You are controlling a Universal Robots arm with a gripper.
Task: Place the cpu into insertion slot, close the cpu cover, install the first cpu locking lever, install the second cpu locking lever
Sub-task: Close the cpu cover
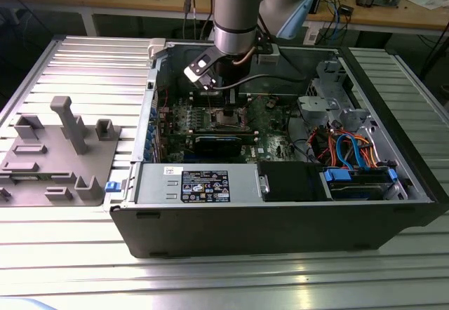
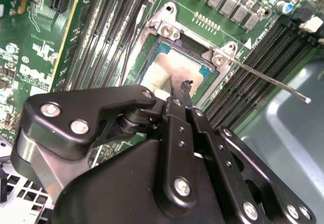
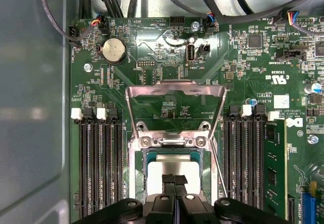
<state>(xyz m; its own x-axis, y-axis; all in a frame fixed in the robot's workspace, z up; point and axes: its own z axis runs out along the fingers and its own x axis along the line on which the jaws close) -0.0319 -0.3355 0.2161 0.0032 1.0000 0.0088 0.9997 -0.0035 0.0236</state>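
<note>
White silkscreen lettering point(image 3: 277, 77) and a small white sticker point(image 3: 281, 101) stand on the motherboard point(image 3: 152, 46) beyond the gripper point(image 3: 175, 178). A black printed label point(image 1: 205, 185) sits on the power supply housing point(image 1: 154, 182) well apart from it, its print probably too fine to make out.

Silver-blue arm point(image 1: 238, 15); black gripper point(image 3: 174, 179) — silver screws point(image 2: 182, 186).
</note>
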